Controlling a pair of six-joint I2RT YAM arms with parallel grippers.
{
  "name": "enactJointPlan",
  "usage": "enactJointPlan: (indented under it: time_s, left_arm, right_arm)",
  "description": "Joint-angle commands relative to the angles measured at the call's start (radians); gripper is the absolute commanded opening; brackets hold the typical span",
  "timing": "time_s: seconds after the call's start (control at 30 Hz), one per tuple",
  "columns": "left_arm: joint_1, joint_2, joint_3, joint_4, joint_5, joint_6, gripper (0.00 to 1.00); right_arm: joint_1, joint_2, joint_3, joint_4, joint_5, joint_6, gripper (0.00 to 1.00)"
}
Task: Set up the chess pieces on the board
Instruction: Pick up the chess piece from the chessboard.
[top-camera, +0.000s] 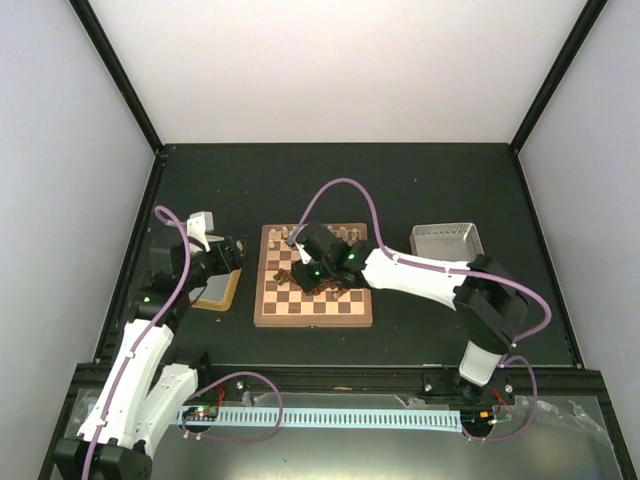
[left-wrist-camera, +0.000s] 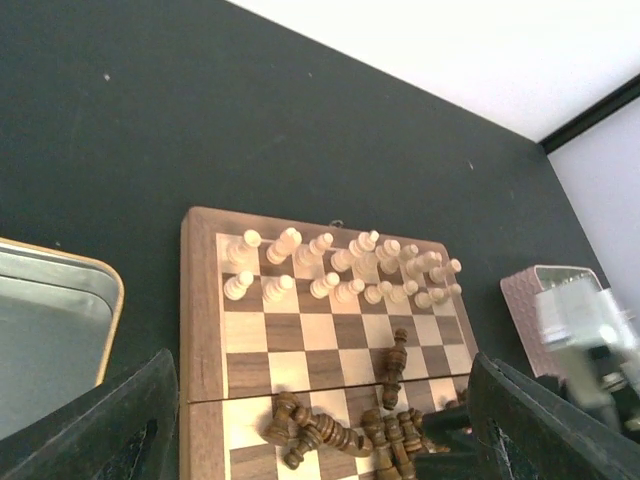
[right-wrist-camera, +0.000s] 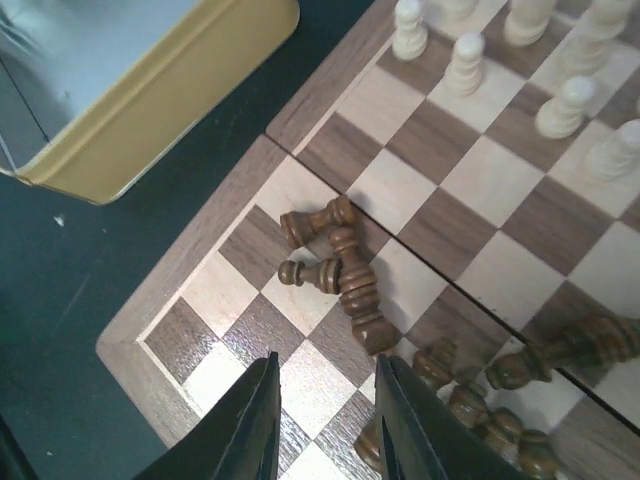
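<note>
The board (top-camera: 355, 307) lies mid-table. Pale cream chess pieces (left-wrist-camera: 340, 268) stand in two rows along its far side. Dark brown chess pieces (left-wrist-camera: 330, 430) lie toppled in a heap on the near half. My right gripper (right-wrist-camera: 325, 420) hovers low over the board's near-left corner, beside three fallen dark pieces (right-wrist-camera: 340, 270); its jaws are narrowed but apart, with only bare squares between them. More dark pieces (right-wrist-camera: 480, 405) lie just right of its right finger. My left gripper (left-wrist-camera: 320, 440) is open wide and empty, left of the board above the tray.
A gold-rimmed metal tray (top-camera: 216, 298) sits just left of the board, also seen as the tray (right-wrist-camera: 150, 95) in the right wrist view. A grey box (top-camera: 447, 240) stands to the right of the board. The right arm (top-camera: 420, 272) reaches across the board's right side.
</note>
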Motion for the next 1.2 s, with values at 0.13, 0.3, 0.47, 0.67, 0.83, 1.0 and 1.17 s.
enactJointPlan:
  time_s: [0.13, 0.3, 0.47, 0.67, 0.83, 1.0, 1.17]
  left_arm:
    - [-0.001, -0.054, -0.018, -0.001, -0.072, -0.015, 0.81]
    - [-0.003, -0.046, -0.019, 0.000, -0.057, -0.019, 0.82]
    - [-0.001, -0.035, -0.019, 0.001, -0.047, -0.022, 0.82]
    - [-0.001, -0.026, -0.018, 0.000, -0.041, -0.024, 0.82]
    - [-0.001, -0.024, -0.018, -0.002, -0.041, -0.024, 0.82]
    - [-0.001, -0.024, -0.016, -0.004, -0.039, -0.023, 0.82]
    - [-0.001, -0.028, -0.017, -0.008, -0.039, -0.025, 0.82]
  right_arm:
    - [0.036, 0.126, 0.100, -0.072, 0.035, -0.088, 0.28]
    - [0.036, 0.178, 0.139, -0.086, 0.088, -0.108, 0.27]
    - [0.036, 0.229, 0.167, -0.101, 0.122, -0.127, 0.27]
    - [0.036, 0.271, 0.199, -0.115, 0.101, -0.156, 0.26]
    - [0.036, 0.295, 0.215, -0.131, 0.097, -0.171, 0.26]
    - [0.036, 0.317, 0.220, -0.145, 0.107, -0.180, 0.21]
    - [0.036, 0.310, 0.208, -0.129, 0.115, -0.180, 0.14]
